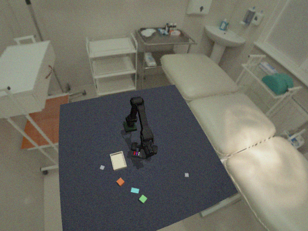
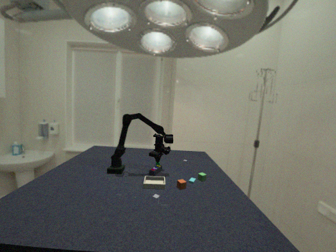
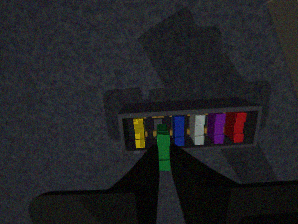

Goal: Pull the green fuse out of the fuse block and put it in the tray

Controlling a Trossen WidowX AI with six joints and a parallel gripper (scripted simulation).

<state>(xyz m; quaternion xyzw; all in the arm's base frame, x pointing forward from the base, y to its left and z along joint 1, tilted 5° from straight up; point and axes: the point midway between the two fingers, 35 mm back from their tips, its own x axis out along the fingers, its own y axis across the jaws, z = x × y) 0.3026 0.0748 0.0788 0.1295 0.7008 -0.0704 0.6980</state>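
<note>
My gripper (image 3: 163,149) (image 2: 158,162) is shut on the green fuse (image 3: 164,161), which hangs upright between the fingertips, above the dark fuse block (image 3: 190,111) (image 2: 154,172). An empty slot shows behind the fuse. The yellow fuse (image 3: 139,133) stands on one side of that slot; the blue (image 3: 179,131), white (image 3: 199,130), purple (image 3: 216,128) and red (image 3: 239,127) fuses stand on the other. The arm hides part of the block in the top view. The cream tray (image 2: 154,186) lies near the block, with nothing visible in it.
An orange cube (image 1: 120,181) (image 2: 181,184), a cyan piece (image 1: 135,190) (image 2: 192,180) and a green cube (image 1: 143,198) (image 2: 202,177) lie beyond the tray. One small white tile (image 1: 102,167) (image 2: 156,196) lies beside the tray, another (image 1: 186,175) far off.
</note>
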